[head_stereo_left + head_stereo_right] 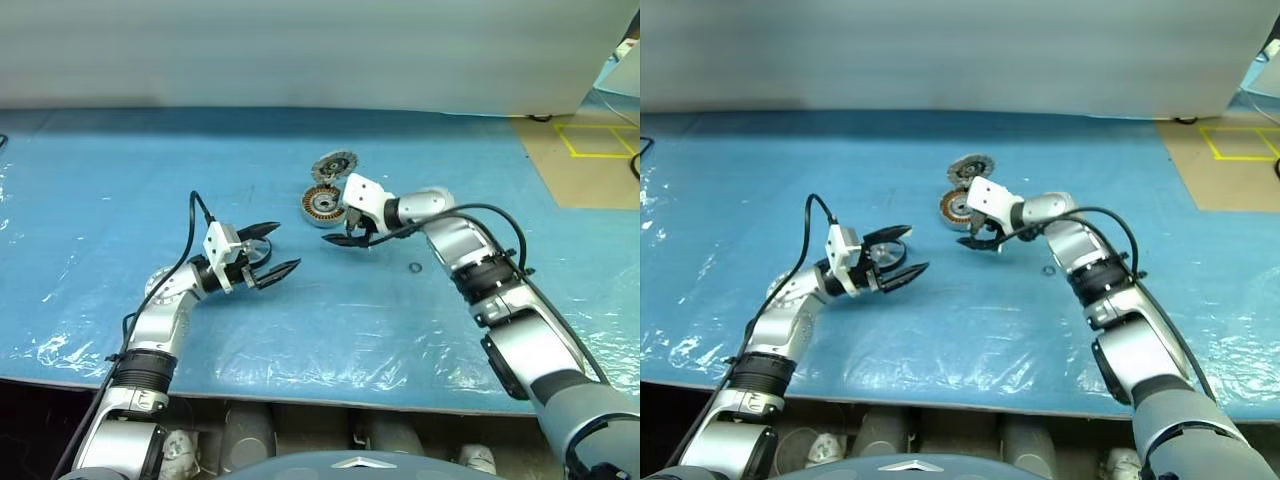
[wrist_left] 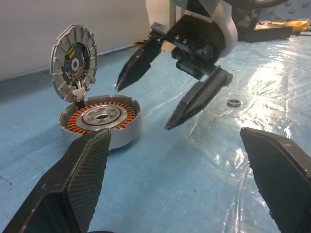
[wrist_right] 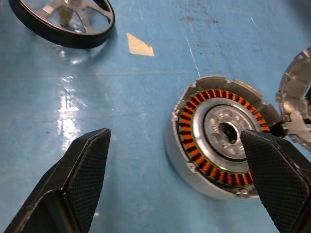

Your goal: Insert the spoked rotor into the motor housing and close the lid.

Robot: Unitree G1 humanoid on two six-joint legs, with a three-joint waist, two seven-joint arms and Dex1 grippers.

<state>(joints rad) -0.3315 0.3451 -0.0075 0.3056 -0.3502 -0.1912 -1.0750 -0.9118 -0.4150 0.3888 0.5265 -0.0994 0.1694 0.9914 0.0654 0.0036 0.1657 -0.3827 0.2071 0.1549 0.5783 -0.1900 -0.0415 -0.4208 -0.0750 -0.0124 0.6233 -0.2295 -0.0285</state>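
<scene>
The motor housing, a round ring with copper windings around a silver centre, lies on the blue mat. Its lid, a ribbed silver disc, stands upright at the housing's far edge, hinged open. The spoked rotor, dark-rimmed with silver spokes, lies flat on the mat further off in the right wrist view. My right gripper hovers open just beside and above the housing, holding nothing. My left gripper stands open and empty to the left of the housing, pointing toward it.
A small metal ring lies on the mat near my right forearm. A scrap of tan tape sits between rotor and housing. Brown floor with yellow lines lies beyond the mat's right edge.
</scene>
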